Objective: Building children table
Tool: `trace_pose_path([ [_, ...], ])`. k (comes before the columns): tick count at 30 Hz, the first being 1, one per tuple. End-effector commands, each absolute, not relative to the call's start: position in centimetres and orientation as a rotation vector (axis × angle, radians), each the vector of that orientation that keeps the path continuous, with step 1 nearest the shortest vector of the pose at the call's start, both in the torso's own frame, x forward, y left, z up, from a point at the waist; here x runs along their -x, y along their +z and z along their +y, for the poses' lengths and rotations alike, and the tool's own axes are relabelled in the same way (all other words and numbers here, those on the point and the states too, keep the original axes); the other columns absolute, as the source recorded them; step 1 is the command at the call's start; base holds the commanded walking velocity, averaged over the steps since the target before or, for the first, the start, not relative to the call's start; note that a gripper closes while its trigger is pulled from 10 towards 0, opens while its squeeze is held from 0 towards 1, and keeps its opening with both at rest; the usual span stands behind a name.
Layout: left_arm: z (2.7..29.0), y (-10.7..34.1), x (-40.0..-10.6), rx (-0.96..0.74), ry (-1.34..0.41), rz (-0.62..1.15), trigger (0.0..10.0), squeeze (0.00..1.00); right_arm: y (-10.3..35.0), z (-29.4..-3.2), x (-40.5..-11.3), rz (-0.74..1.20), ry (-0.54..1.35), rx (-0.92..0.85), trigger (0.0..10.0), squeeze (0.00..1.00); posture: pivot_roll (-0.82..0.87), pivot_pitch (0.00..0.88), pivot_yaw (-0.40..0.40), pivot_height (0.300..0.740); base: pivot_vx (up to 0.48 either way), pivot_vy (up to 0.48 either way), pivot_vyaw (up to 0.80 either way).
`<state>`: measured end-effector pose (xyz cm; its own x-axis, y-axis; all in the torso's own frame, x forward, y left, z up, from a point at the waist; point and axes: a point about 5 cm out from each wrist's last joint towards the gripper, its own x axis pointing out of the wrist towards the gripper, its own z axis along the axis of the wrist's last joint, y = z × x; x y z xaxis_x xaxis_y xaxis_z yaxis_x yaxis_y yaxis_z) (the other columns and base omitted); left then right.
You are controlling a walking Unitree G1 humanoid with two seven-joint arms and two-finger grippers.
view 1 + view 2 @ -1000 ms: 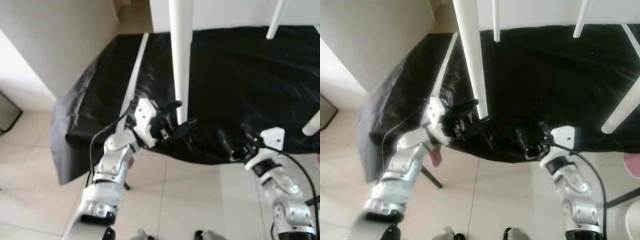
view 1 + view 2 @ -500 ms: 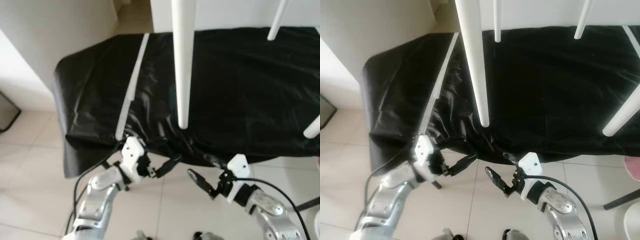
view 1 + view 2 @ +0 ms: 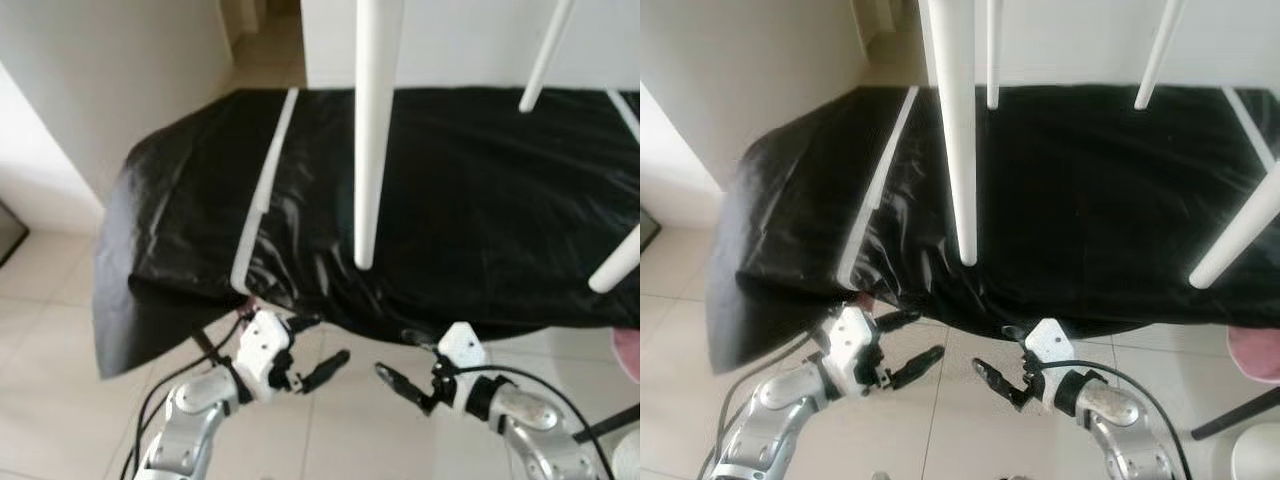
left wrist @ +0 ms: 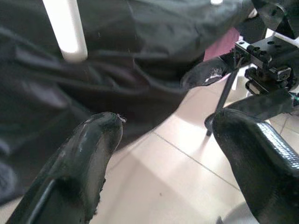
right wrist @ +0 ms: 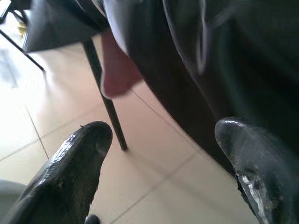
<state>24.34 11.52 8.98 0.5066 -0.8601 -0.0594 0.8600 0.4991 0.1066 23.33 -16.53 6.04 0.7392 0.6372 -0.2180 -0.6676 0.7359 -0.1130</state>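
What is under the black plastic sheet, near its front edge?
Below the black plastic sheet, a thin dark metal leg and something pink show above the tiled floor. The sheet hides what it covers.

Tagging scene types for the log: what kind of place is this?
Probably a room in a home: pale tiled floor, plain white wall, and a table draped in black sheet with white table legs sticking up. Both grippers hang open below its edge.

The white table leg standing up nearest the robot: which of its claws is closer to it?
Left. The left gripper sits just below and left of the white leg; the right gripper is below, slightly right, a little farther.
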Motion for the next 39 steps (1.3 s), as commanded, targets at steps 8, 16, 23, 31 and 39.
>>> trace_pose_path([
  [8, 13.7, 3.5, -23.4, -0.204, -0.823, 0.188, 10.0, 0.0, 3.0, -18.0, -23.4, 0.223, 0.433, 0.125, 10.0, 0.0, -0.04, 0.065, 0.059, 0.74, 0.0, 0.0, 0.0],
  [16, 16.1, -1.7, -23.4, 0.09, -0.552, 0.488, 10.0, 0.0, -3.0, -20.3, -19.9, 0.478, 0.217, -0.094, 10.0, 0.0, -0.04, 0.048, 0.074, 0.74, 0.0, 0.0, 0.0],
  [23, 16.8, -3.3, -23.5, 0.113, -0.429, 0.597, 10.0, 0.0, -5.1, -20.8, -18.4, 0.59, 0.157, -0.185, 10.0, 0.0, -0.04, 0.048, 0.071, 0.74, 0.0, 0.0, 0.0],
  [31, 16.9, -5.2, -22.0, 0.052, -0.4, 0.72, 10.0, 0.0, -6.5, -21.6, -17.4, 0.685, 0.045, -0.166, 10.0, 0.0, -0.04, 0.043, 0.063, 0.74, 0.0, 0.0, 0.0],
  [39, 17.2, -9.5, -15.8, -0.019, -0.234, 1.051, 10.0, 0.0, -9.6, -21.7, -13.2, 0.982, -0.168, -0.032, 10.0, 0.0, -0.03, 0.023, 0.038, 0.74, 0.0, 0.0, 0.0],
])
